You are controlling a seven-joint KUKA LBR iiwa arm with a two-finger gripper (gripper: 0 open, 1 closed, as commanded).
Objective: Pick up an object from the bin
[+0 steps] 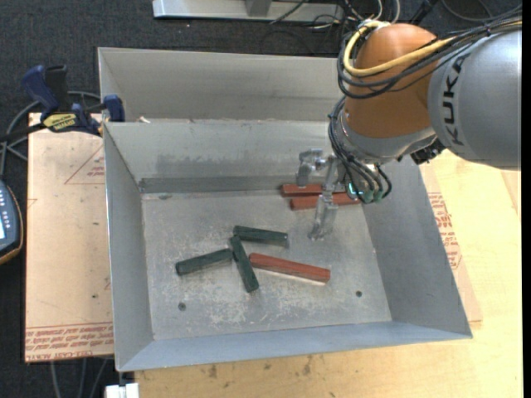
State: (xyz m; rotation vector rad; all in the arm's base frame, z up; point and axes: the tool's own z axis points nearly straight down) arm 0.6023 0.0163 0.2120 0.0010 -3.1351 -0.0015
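Note:
My gripper point(320, 210) hangs over the right middle of the bin, below the arm's orange cover. It holds nothing; two red-brown flat bars lie side by side behind the finger, on the floor and close to the back wall. One long metal finger point(320, 222) reaches down past the bars. Below and to the left, a third red-brown bar point(290, 268) lies on the bin floor. A dark green bar point(261, 236) lies just left of the fingertip.
Two more dark green bars point(203, 262) point(246, 270) lie crossed at the middle of the floor, touching the red-brown one there. The bin's sloped walls rise on all sides, and the arm comes in from the right.

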